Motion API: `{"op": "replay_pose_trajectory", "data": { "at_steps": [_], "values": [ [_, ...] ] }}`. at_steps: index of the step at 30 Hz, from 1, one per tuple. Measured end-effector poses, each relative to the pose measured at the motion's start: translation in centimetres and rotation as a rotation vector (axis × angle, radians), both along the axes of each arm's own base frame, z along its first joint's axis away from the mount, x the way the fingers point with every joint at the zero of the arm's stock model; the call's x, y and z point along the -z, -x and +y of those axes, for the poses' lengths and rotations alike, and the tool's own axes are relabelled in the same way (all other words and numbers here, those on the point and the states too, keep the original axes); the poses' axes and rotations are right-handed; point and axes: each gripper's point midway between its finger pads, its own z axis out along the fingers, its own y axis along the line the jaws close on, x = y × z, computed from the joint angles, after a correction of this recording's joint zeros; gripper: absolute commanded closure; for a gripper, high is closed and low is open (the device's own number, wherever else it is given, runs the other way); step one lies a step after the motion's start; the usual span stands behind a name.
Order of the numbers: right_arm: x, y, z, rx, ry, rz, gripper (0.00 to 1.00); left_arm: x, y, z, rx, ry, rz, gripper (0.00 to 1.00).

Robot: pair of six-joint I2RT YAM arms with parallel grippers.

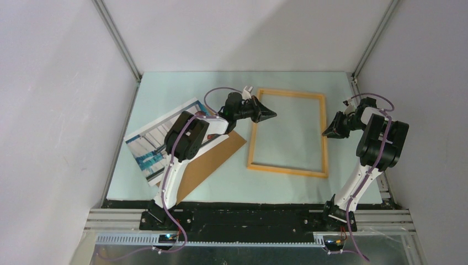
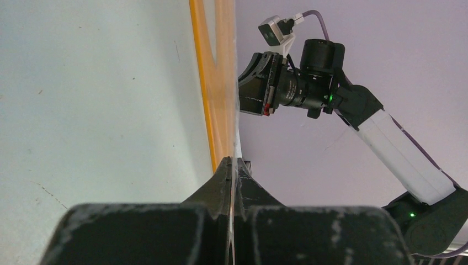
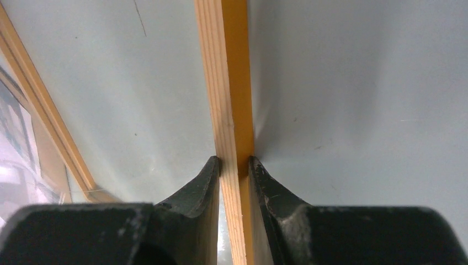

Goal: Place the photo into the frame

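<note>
The orange-yellow frame (image 1: 287,132) lies flat on the pale green table. My right gripper (image 1: 333,128) is shut on its right rail; in the right wrist view (image 3: 234,163) both fingers press the wooden rail (image 3: 229,83). My left gripper (image 1: 269,114) points right, over the frame's left rail. In the left wrist view (image 2: 234,161) its jaws are shut on a thin clear sheet seen edge-on (image 2: 238,132), next to the frame's rail (image 2: 218,83). The photo (image 1: 150,146) lies face up at the left, partly under my left arm.
A plain brown backing board (image 1: 215,157) lies under the photo's right side, its corner close to the frame's left rail. Grey walls with metal posts close off the back and both sides. My right arm's gripper shows in the left wrist view (image 2: 259,83).
</note>
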Motion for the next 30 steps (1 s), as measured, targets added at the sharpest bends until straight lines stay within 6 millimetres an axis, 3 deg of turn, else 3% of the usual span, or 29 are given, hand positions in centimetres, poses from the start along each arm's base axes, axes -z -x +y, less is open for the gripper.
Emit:
{"op": "replay_pose_trajectory", "data": {
  "at_steps": [30],
  "values": [
    [0.03,0.0,-0.06,0.0,-0.006,0.006,0.96,0.48,0.04,0.05,0.021,-0.038,-0.11,1.0]
  ]
}}
